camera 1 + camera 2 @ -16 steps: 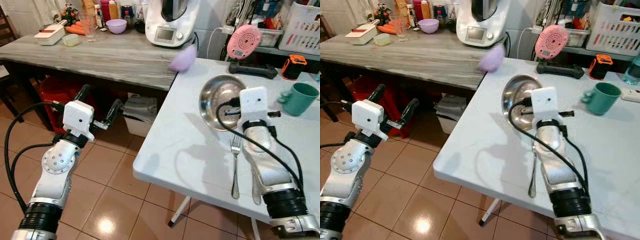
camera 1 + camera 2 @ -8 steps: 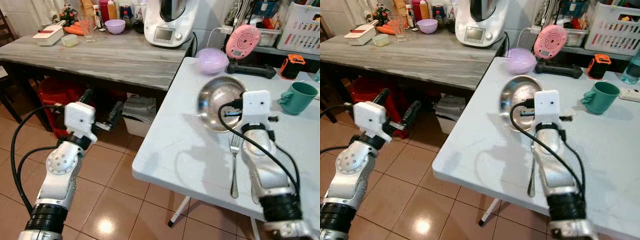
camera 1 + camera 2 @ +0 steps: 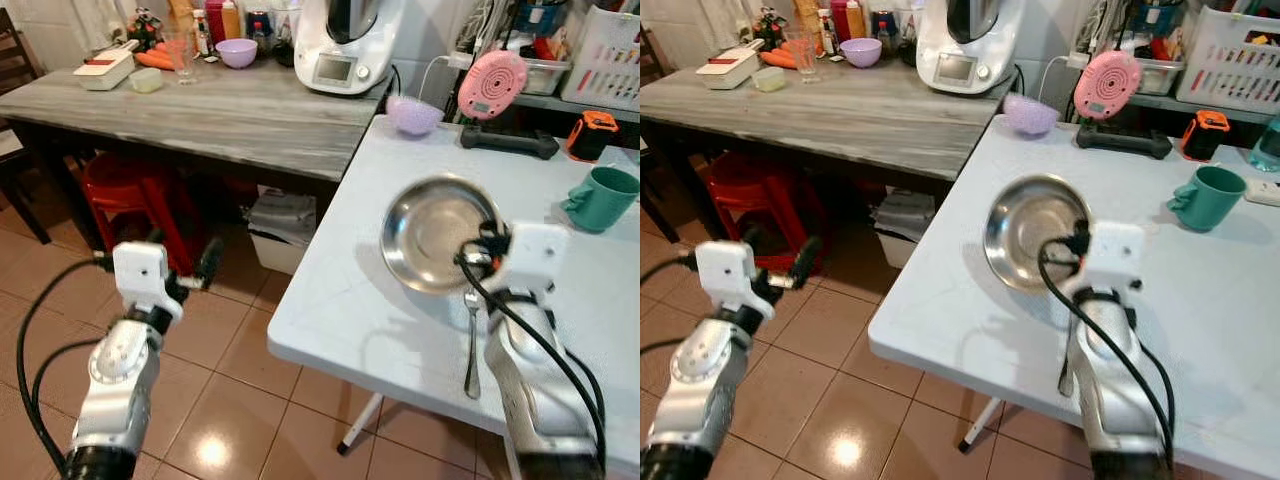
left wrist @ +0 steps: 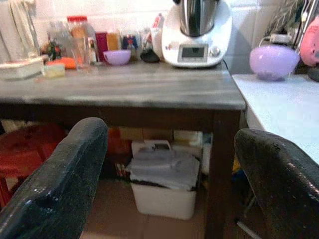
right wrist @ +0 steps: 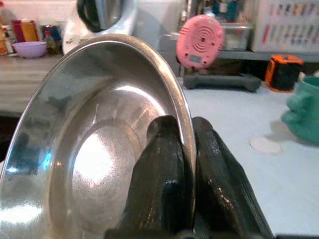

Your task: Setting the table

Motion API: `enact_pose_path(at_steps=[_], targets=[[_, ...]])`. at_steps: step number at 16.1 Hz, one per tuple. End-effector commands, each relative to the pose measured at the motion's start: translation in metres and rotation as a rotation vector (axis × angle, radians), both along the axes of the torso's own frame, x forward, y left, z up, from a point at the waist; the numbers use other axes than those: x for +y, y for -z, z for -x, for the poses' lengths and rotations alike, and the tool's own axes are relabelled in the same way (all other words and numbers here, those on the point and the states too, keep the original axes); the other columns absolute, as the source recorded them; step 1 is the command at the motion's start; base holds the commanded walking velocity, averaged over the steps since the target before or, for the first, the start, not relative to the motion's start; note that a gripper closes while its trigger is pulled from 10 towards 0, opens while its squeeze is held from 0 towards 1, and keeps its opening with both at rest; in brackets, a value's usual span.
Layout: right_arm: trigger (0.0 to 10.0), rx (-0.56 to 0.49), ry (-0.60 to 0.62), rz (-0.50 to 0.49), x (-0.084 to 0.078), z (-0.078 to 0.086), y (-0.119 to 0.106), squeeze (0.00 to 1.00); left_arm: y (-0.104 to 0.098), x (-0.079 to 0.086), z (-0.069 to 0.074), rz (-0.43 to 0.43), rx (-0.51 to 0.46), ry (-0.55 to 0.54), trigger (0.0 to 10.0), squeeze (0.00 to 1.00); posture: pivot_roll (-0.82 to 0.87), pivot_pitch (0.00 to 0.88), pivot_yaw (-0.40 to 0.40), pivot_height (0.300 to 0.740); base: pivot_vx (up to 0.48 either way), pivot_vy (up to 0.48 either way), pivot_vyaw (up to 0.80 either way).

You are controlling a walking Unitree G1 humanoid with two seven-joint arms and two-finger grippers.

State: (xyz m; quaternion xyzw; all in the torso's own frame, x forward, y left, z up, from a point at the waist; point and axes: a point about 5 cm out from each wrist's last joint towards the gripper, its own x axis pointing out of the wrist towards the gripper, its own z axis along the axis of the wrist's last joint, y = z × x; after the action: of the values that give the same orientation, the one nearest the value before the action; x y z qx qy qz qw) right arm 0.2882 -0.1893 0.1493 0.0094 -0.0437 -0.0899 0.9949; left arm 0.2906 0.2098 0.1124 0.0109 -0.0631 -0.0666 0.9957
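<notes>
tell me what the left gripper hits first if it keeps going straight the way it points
Probably the white bin under the grey wooden counter; the left gripper, fingers open, points at that dark gap. Depth is unclear.

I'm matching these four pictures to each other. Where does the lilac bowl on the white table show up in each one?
Left eye view: lilac bowl at the white table's far corner.
Right eye view: same corner.
Left wrist view: far right, beyond the left gripper.
Right wrist view: not seen; right gripper pinches the steel bowl's rim.
Shared landmark: white kitchen machine.
</notes>
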Motion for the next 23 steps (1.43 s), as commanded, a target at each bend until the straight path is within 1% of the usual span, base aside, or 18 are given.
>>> enact_pose_path(at_steps=[1, 2, 3, 8, 12, 16, 21, 22, 23], targets=[[0.0, -0.030, -0.005, -0.027, -0.001, 0.005, -0.007, 0.00, -0.002, 0.002, 0.002, 0.002, -0.004, -0.015, 10.0, 0.00, 0.00, 0.000, 0.025, 0.740, 0.000, 0.000, 0.00], [0.0, -0.015, -0.009, -0.048, 0.000, 0.013, -0.001, 0.00, 0.000, 0.001, 0.003, 0.004, 0.006, -0.020, 10.0, 0.00, 0.00, 0.000, 0.021, 0.740, 0.000, 0.000, 0.00], [0.0, 0.000, -0.019, -0.050, 0.002, 0.017, 0.003, 0.00, 0.000, 0.000, 0.002, -0.001, 0.008, -0.019, 10.0, 0.00, 0.00, 0.000, 0.022, 0.740, 0.000, 0.000, 0.00], [0.0, 0.003, -0.035, -0.064, 0.005, 0.019, 0.003, 0.00, -0.003, 0.002, -0.001, -0.007, 0.010, -0.020, 10.0, 0.00, 0.00, 0.000, 0.023, 0.740, 0.000, 0.000, 0.00], [0.0, 0.003, -0.039, -0.072, 0.006, 0.020, 0.004, 0.00, 0.001, 0.003, 0.001, -0.001, 0.028, -0.041, 10.0, 0.00, 0.00, 0.000, 0.020, 0.740, 0.000, 0.000, 0.00], [0.0, 0.008, -0.050, -0.076, 0.009, 0.019, 0.005, 0.00, 0.002, 0.003, -0.001, 0.008, 0.037, -0.066, 10.0, 0.00, 0.01, 0.000, 0.017, 0.740, 0.000, 0.000, 0.00], [0.0, 0.007, -0.060, -0.074, 0.011, 0.020, 0.007, 0.00, 0.002, 0.003, -0.004, 0.011, 0.040, -0.066, 10.0, 0.00, 0.00, 0.000, 0.021, 0.740, 0.000, 0.000, 0.00], [2.3, 0.008, -0.059, -0.074, 0.011, 0.019, 0.007, 0.00, 0.002, 0.003, -0.004, 0.012, 0.042, -0.066, 10.0, 0.00, 0.00, 0.000, 0.020, 0.740, 0.000, 0.000, 0.00], [9.2, 0.011, -0.059, -0.074, 0.011, 0.019, 0.007, 0.00, 0.002, 0.002, -0.004, 0.018, 0.047, -0.066, 10.0, 0.00, 0.00, 0.000, 0.020, 0.740, 0.000, 0.000, 0.00]])
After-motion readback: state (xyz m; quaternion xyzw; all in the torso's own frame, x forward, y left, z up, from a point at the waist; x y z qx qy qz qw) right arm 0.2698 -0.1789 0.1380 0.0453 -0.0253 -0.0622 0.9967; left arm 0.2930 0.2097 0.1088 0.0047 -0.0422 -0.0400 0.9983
